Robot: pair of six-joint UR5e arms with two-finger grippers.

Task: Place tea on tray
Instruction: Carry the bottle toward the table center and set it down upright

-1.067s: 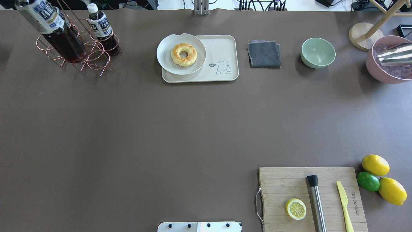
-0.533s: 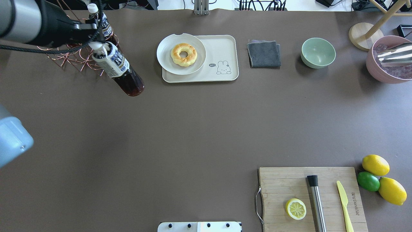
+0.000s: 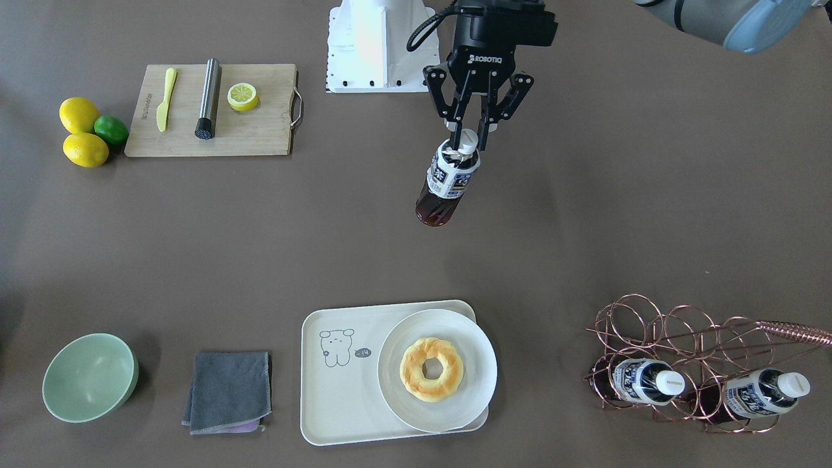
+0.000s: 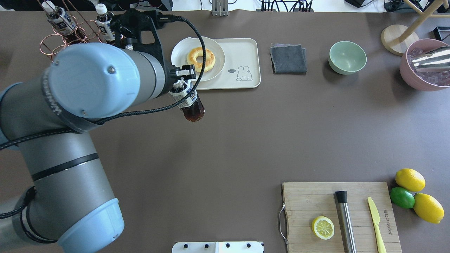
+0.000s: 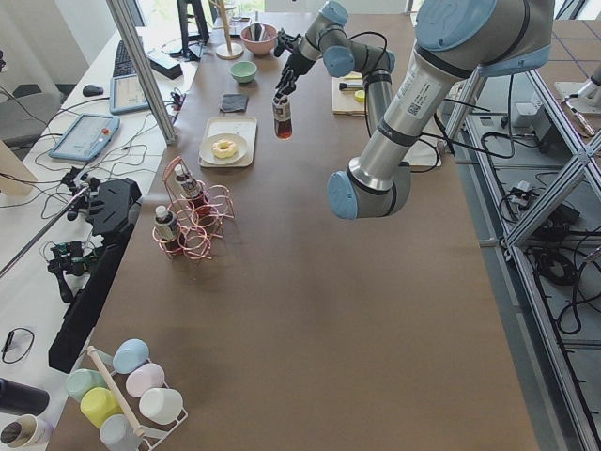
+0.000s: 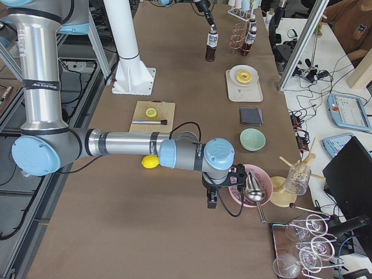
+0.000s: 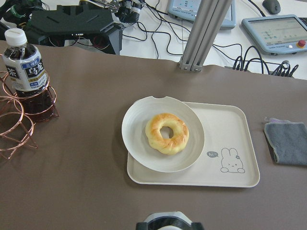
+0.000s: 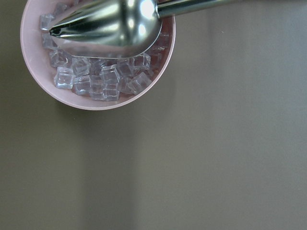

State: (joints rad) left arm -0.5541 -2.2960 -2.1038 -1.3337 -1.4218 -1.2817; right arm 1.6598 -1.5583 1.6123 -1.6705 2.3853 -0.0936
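My left gripper is shut on the white cap of a tea bottle and holds it hanging, slightly tilted, above the bare table. In the overhead view this bottle hangs just in front of the near left corner of the cream tray. The tray carries a white plate with a donut; its side with the line-drawn animal is bare. Two more tea bottles stand in a copper wire rack. My right gripper shows only in the exterior right view; it is open.
A grey cloth and a green bowl lie right of the tray. A pink bowl of ice holds a metal scoop. A cutting board with half a lemon, a muddler and a knife sits near the front right, with lemons and a lime beside it.
My left arm has carried the tea bottle from above the wire rack rightward and toward the robot, to just in front of the tray's left corner. Nothing else has moved.
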